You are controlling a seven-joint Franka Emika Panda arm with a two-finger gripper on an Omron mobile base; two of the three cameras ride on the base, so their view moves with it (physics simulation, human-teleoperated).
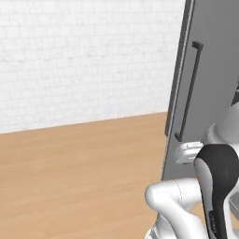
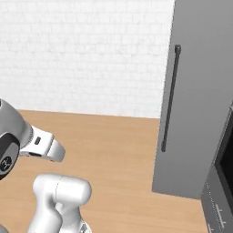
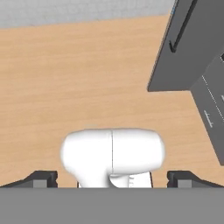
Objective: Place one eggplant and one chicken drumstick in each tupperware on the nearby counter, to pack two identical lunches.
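Your fingers (image 3: 43, 178) are released: in the hand view the two dark tips stand far apart at the bottom corners, with nothing between them and nothing touching either one. Beyond them lies a light wood floor (image 3: 65, 74), and a tall grey cabinet (image 3: 192, 48) stands at the upper right of that view with a dark bar handle (image 3: 183, 26) on its front. Just below it, toward the right edge, you see grey drawer fronts (image 3: 210, 109) with small handles.

From the left base view your arm (image 1: 172, 200) bends up out of the lower right corner, its dark joint (image 1: 218, 172) close in front of the cabinet's edge. The same cabinet rises full height at the right, its handle running upright. A white brick wall (image 1: 84, 56) closes the back of the room and meets the wood floor along a straight line.

From the right base view the arm sits low at the left, well apart from the cabinet, and a dark appliance front (image 2: 226, 154) shows at the far right edge beside it.

You cannot tell from these views where the tupperware or the surface lies
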